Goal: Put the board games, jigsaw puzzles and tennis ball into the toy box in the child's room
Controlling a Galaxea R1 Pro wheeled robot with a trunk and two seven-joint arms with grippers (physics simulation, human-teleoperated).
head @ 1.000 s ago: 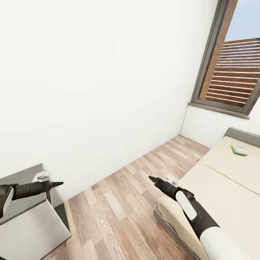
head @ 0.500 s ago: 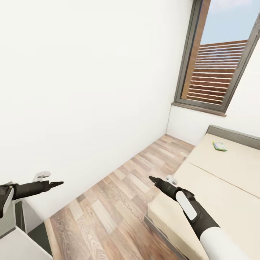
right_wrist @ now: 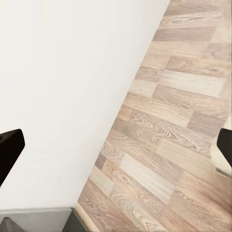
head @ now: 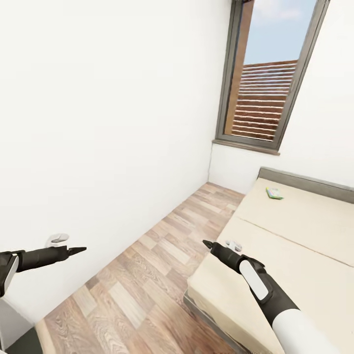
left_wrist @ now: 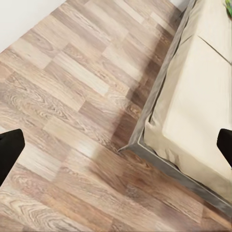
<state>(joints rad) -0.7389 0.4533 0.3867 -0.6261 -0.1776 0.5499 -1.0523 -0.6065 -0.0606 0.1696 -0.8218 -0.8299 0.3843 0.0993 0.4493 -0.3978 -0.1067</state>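
Lying on the bed [head: 295,255], one board game [head: 274,193], print unreadable; both jaws spread wide, empty.

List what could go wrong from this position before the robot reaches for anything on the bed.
1. The board game lies near the headboard, at the bed's far end from both hands; reaching from here would probably overstretch.
2. The right hand hovers just over the mattress corner, so lowering or turning it could clip the bed.
3. The left hand points close to the white wall, and turning the base might scrape it.
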